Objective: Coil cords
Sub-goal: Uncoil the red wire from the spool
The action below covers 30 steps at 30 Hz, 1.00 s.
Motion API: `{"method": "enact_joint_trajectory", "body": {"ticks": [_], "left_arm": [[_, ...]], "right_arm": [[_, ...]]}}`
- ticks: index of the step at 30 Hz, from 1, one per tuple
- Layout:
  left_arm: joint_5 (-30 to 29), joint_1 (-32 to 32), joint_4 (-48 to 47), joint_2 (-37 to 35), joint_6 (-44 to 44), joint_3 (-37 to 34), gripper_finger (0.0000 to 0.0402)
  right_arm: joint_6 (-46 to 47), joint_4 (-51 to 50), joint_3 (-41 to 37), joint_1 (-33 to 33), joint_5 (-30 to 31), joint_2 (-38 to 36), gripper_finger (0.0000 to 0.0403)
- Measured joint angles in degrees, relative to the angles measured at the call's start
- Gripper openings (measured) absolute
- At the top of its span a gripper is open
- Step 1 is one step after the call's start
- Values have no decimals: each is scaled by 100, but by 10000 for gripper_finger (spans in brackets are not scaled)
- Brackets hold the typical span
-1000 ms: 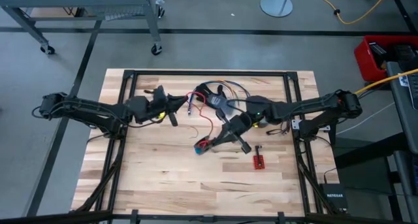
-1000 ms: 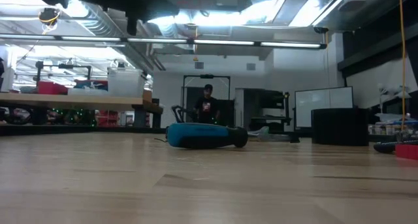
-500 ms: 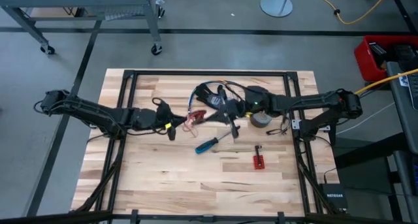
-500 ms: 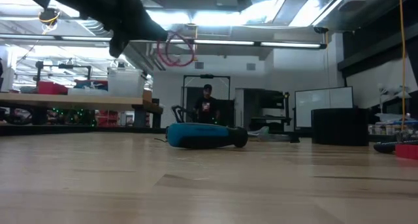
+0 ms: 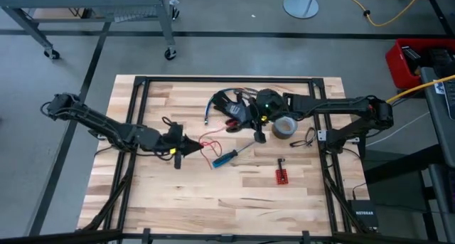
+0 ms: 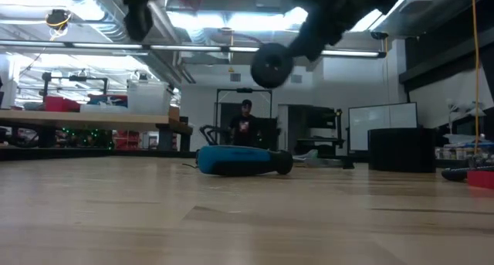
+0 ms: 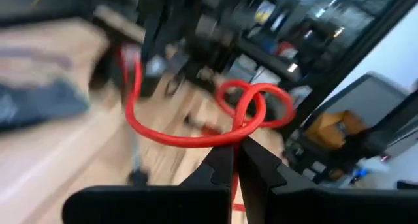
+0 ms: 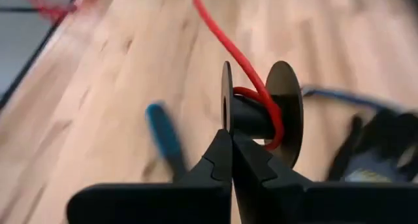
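Observation:
A thin red cord (image 5: 207,141) runs in the air between my two grippers. My left gripper (image 5: 192,147), left of the table's middle, is shut on it beside a small loop (image 7: 255,104). My right gripper (image 5: 259,134), right of the middle, is shut on a small black spool (image 8: 261,113) with the cord's other end round its hub. The spool (image 6: 272,64) hangs well above the table. More dark and blue cords (image 5: 229,104) lie in a heap at the far middle. My left gripper pinches the red cord (image 7: 235,138) between its two fingers, just below where the cord crosses itself into a loop. The cord is lifted clear and sags away toward the spool. My right gripper pinches one flange of the spool at its rim (image 8: 226,116) between its two fingers. The spool is lifted clear, with its flanges on edge. The red cord lies round the hub (image 8: 273,125) and leads off from it toward my left gripper.
A blue-handled screwdriver (image 5: 225,157) lies on the table below the cord. A grey tape roll (image 5: 284,127) sits right of my right gripper, and a small red part (image 5: 281,176) lies nearer the front. A black frame rims the wooden table (image 5: 163,194).
My left gripper has swung toward the table's near edge, rolling as it went and taking the red cord's looped end along. My right gripper has drawn back toward the far edge, off the screwdriver, and tipped downward. The spool has come into the low view.

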Motion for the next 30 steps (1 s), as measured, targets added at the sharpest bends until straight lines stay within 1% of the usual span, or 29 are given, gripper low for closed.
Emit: {"method": "enact_joint_trajectory", "body": {"ticks": [3, 7, 10, 15, 19, 22, 30], "left_arm": [[-10, 25, 644, -78, 630, 1, 0], [-22, 170, 1281, -243, 1533, 1, 0], [-48, 349, 1448, -407, 2007, 1, 0], [-122, 696, 1495, -586, 2415, 1, 0], [-115, 989, 1496, -614, 2453, 1, 0], [-106, 1207, 1497, -606, 2334, 1, 0], [-121, 1503, 1502, -569, 1918, 1, 0]], "right_arm": [[5, -429, 0, 34, -500, 0, 0], [11, -475, 0, 221, -1164, 11, 0], [11, -362, 0, 406, -1715, 11, 0], [11, 186, 0, 777, -2272, 15, 0], [11, 813, 0, 1033, -2467, 15, 0], [12, 1402, 0, 1177, -2470, 16, 0], [-2, 3227, 0, 1280, -2516, 22, 0]]}}
